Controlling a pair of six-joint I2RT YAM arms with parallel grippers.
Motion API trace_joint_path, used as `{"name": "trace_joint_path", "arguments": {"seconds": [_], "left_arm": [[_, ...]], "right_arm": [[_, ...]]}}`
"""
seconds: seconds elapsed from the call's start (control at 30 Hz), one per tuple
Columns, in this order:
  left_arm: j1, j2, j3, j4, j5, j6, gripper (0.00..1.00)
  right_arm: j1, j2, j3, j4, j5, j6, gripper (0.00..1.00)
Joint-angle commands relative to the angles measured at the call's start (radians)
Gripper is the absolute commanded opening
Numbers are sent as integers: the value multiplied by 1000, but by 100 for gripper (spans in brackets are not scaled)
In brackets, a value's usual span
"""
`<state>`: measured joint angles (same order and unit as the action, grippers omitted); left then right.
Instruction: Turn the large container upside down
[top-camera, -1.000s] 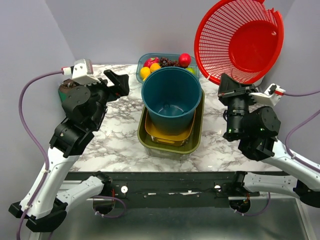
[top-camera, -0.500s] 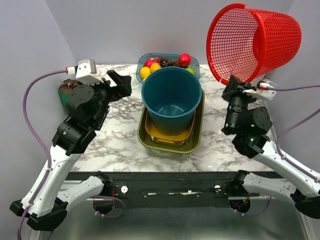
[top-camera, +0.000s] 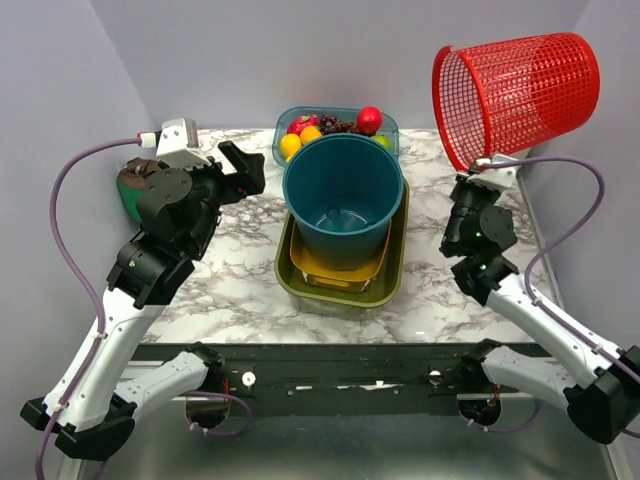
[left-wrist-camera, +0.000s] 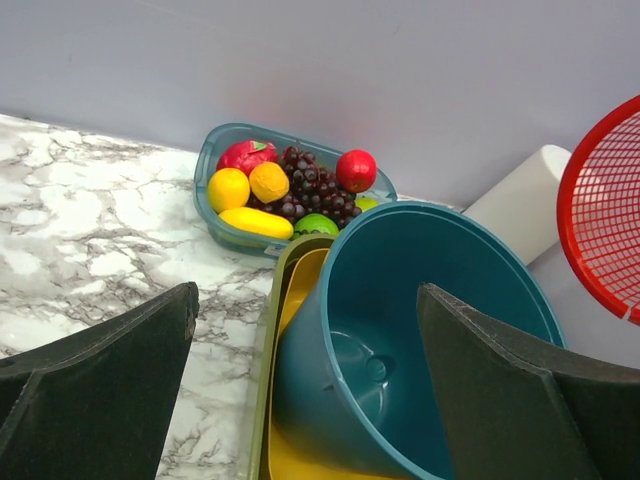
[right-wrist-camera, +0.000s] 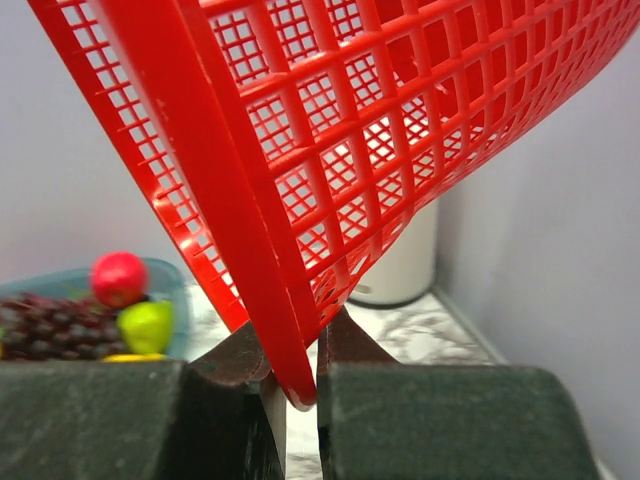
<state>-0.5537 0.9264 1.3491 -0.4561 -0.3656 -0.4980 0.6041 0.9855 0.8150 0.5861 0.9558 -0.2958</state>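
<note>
Mid-flip: the right gripper (top-camera: 484, 168) pinches the rim of the red mesh basket (top-camera: 520, 95), which is aloft on its side above the table's (top-camera: 240, 262) far-right corner, mouth facing left. Next, prob.: roll the wrist till the mouth faces down, then lower (clear of the teal bucket (top-camera: 343, 200)). Left gripper (top-camera: 240, 165) is spread wide and holds nothing.

A white marble-patterned table (top-camera: 245, 262) stands against plain grey walls (top-camera: 240, 60).
</note>
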Motion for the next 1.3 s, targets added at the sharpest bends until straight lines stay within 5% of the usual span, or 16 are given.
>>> {"name": "trace_joint_path", "arguments": {"seconds": [0.0,0.13,0.27,0.33,1.27], "left_arm": [[0,-12,-13,-1,-13,15,99],[0,-18,-21,-1,-10,16,99],[0,-14,-19,-7,-13,21,99],[0,-12,-18,-9,-3,21,99],[3,2,-27,-9,57,10,99]], "right_arm": [[-64,62,-76,228,-65,-184,1],[-82,166,-131,465,-51,-435,1],[-87,338,-134,972,6,-745,1],[-101,448,-108,1093,11,-883,1],[-317,766,-139,1095,-60,-733,1]]}}
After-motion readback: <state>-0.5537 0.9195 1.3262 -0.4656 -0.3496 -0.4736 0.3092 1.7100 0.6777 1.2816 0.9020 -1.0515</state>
